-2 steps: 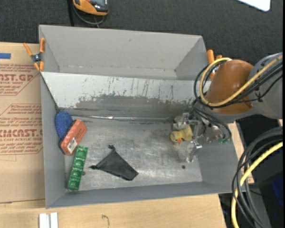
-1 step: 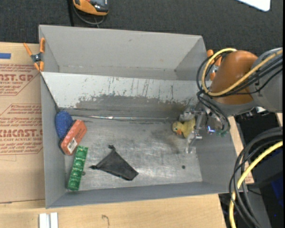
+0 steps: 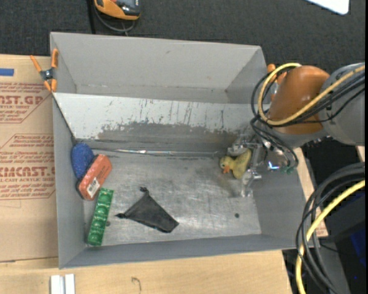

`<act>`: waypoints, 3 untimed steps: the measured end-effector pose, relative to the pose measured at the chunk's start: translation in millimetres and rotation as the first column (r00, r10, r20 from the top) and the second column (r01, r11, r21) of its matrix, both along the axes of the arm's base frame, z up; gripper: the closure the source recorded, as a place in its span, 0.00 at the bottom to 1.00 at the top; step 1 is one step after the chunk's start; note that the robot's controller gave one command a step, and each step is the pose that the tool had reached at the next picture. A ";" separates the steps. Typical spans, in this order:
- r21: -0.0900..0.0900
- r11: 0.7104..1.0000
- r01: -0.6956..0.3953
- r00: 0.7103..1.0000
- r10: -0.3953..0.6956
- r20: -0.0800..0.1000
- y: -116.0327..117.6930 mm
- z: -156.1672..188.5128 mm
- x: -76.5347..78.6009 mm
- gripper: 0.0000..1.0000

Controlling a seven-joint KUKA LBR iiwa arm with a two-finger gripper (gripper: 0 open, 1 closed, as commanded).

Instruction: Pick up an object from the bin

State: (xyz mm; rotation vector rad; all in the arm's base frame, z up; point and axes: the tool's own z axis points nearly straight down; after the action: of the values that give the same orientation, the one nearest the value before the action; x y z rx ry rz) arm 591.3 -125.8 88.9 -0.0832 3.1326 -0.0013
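A small yellow rubber duck [image 3: 233,163] lies on the bin floor at the right, close under the back wall. My gripper [image 3: 243,166] is down at the duck, one metal finger [image 3: 238,147] on its far side and the other [image 3: 248,185] on its near side. The fingers stand apart with the duck between them, and they look wider than the duck, so I call the gripper open.
At the left wall lie a blue fuzzy lump [image 3: 81,157], an orange box [image 3: 94,176] and a green studded block [image 3: 100,217]. A black cloth piece [image 3: 148,213] lies at the front middle. The arm with its orange cover and cables hangs over the bin's right rim.
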 end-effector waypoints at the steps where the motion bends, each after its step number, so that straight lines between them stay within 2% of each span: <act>1: 0.001 0.985 -0.170 0.985 0.170 -0.006 -3.7 -0.1 -4.2 0.00; 2: 0.009 0.992 0.122 0.992 -0.122 -0.012 -19.2 14.8 2.3 1.00; 3: 0.009 0.992 0.122 0.992 -0.122 -0.012 -19.3 14.7 2.2 1.00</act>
State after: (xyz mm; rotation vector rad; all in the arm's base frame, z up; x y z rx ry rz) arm 593.5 -145.1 103.6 0.1090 3.1431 0.0136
